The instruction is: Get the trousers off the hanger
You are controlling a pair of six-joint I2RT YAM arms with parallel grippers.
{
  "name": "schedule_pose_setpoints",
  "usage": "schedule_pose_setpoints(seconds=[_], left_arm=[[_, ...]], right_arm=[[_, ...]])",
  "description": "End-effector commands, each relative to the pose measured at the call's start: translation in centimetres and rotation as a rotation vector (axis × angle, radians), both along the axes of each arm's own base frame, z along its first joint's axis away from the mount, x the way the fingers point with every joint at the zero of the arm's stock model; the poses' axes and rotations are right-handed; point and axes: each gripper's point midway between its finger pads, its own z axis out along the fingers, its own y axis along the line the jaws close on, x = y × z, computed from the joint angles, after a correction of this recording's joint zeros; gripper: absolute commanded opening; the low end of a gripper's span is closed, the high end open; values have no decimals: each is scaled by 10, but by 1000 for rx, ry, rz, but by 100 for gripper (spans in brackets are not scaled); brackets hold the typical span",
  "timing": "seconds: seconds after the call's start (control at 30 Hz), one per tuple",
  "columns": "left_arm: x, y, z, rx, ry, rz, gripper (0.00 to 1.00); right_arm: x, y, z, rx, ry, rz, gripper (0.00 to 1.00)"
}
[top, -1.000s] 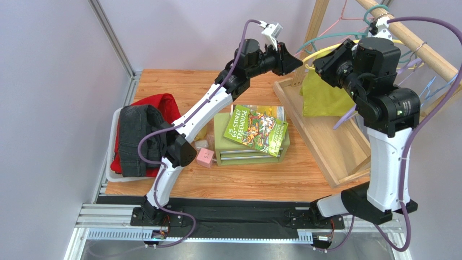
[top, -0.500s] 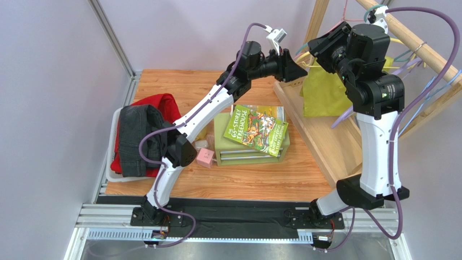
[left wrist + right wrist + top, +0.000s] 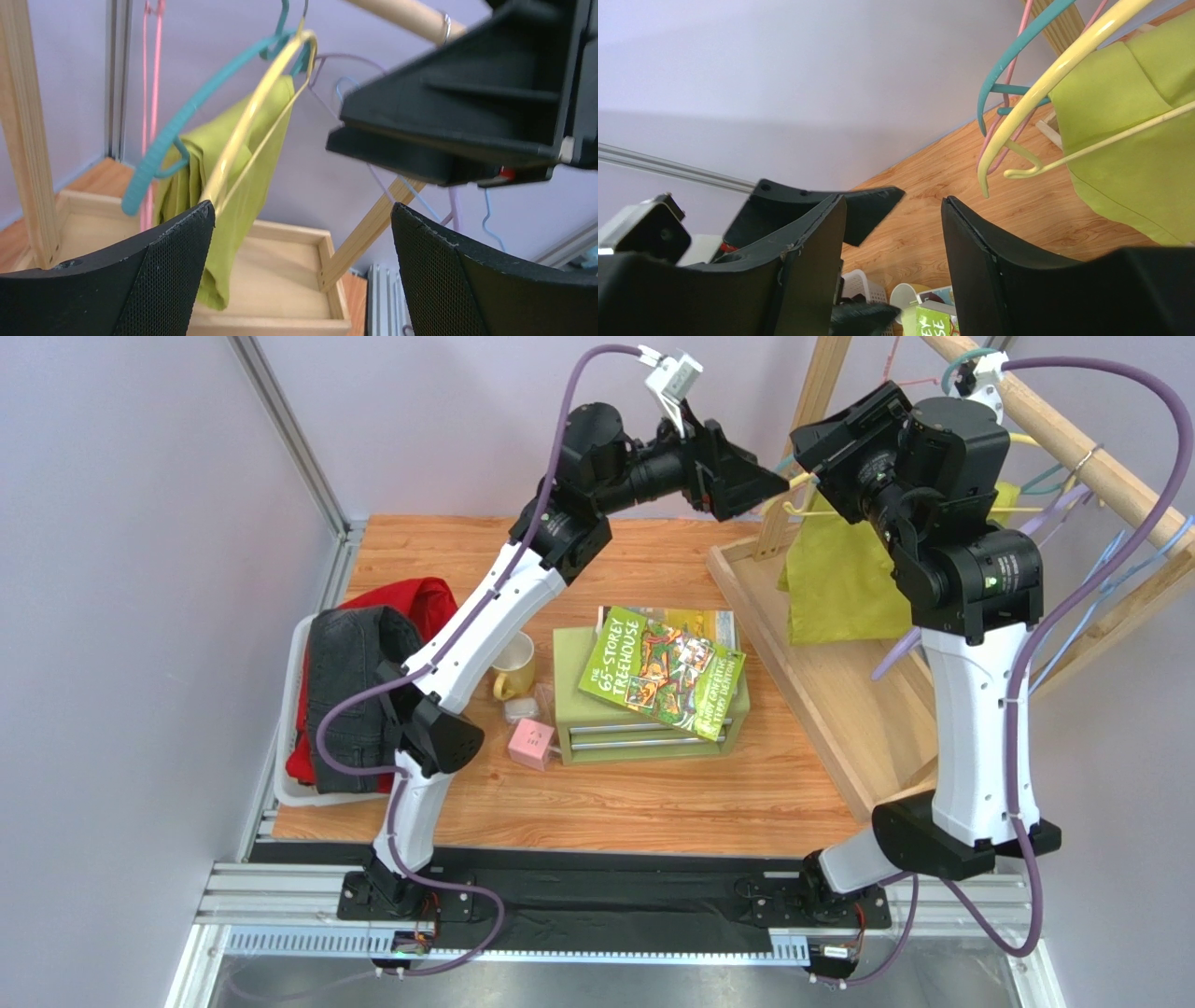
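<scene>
Both arms are showing white link shells joined by black motor housings, with purple cables looping along them. Each black end effector, left (image 3: 758, 487) and right (image 3: 818, 443), is ending in broad matte fingers (image 3: 161, 280) with a fine mesh texture.

Wooden tabletop (image 3: 659, 805), plank grain. On it: white basket (image 3: 288, 787) at left edge w/ red + dark trousers (image 3: 351, 686); yellow mug (image 3: 514, 664); pink cube (image 3: 530, 744) just beside green box (image 3: 638, 728), which carries a book (image 3: 662, 672); wooden tray base (image 3: 842, 707) of rack on right side.
</scene>
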Motion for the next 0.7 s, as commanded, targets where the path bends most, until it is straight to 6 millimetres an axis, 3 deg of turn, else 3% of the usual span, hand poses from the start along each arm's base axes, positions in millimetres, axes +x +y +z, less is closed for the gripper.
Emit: schedule_pose_setpoints(seconds=[0.0,0.07,0.2,0.3,0.5,0.67], left_arm=[[27,-6,8,-113,71,-16,99],[30,-12,6,-152,112,-36,99],[46,-22,-15,-146,149,-12,99],[45,-32,-27,-140,159,-25,98],[19,-51,-39,-94,169,-101,88],[-1,-47,-31,-68,147,-123,79]], right_arm=[[-15,-1,31,39,-100,17,59],[-17,-2,37,38,-120,16,60],[-20,-3,41,25,-139,21,60],[-19,-3,39,25,-133,21,60],[-9,-11,30,48,-100,-49,57],[1,-16,24,69,-77,-99,54]])
